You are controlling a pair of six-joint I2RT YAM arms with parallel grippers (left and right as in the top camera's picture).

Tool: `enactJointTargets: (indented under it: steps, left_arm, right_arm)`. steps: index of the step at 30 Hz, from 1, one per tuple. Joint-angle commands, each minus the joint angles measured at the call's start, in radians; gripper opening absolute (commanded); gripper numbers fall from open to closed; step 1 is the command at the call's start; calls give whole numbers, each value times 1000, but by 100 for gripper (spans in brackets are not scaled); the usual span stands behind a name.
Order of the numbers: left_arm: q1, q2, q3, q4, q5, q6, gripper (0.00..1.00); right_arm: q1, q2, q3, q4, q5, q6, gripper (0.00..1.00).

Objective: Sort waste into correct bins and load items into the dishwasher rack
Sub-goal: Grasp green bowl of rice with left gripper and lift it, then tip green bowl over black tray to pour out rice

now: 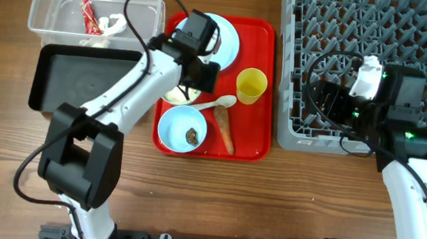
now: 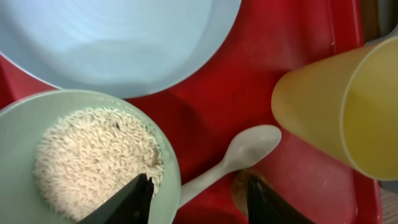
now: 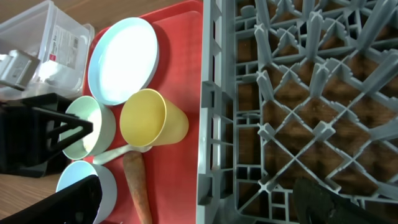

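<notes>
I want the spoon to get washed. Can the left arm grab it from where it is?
Probably yes. The left claw is closing over the rim of the rice bowl, right beside the spoon, and nothing lies on top of it. The rice bowl and cup sit close beside, though.

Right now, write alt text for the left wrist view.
The left gripper is closing over a red tray, the rim of a bowl of rice between its fingers and a white spoon lying just beyond. Around it sit a blue plate and a yellow cup.
</notes>
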Motion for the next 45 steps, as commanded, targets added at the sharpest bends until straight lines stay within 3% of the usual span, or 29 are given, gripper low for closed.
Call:
enactJointTargets:
  steps: [1,6,13,17,28,32,36,40,42,45]
  left_arm:
    - [-47,-10,-70,69,-190,-123,49]
    - [-55,5,-152,183,-225,-138,46]
    - [-55,67,-156,201,-225,-157,32]
    - [-55,67,-156,205,-225,-157,4]
    - [-51,-106,-60,98,-217,-157,4]
    - [46,-230,-60,51,-22,-157,4]
    - [319,-275,-61,-99,177,-144,4]
    - [617,-237,-81,-157,451,40,4]
    - [719,-210,-101,-153,688,151,4]
    - [830,-150,-107,-154,872,219,4]
  right_arm:
    - [7,8,21,2,-16,9,100]
    - [7,8,21,2,-16,27,100]
    - [7,8,21,5,-16,27,100]
    - [7,8,21,6,-16,26,100]
    - [7,8,21,11,-16,27,99]
    - [7,8,21,48,-16,27,100]
    - [7,8,21,47,-16,27,100]
    - [7,8,21,48,-16,27,100]
    - [7,8,21,47,-16,27,100]
    - [7,8,21,48,-16,27,100]
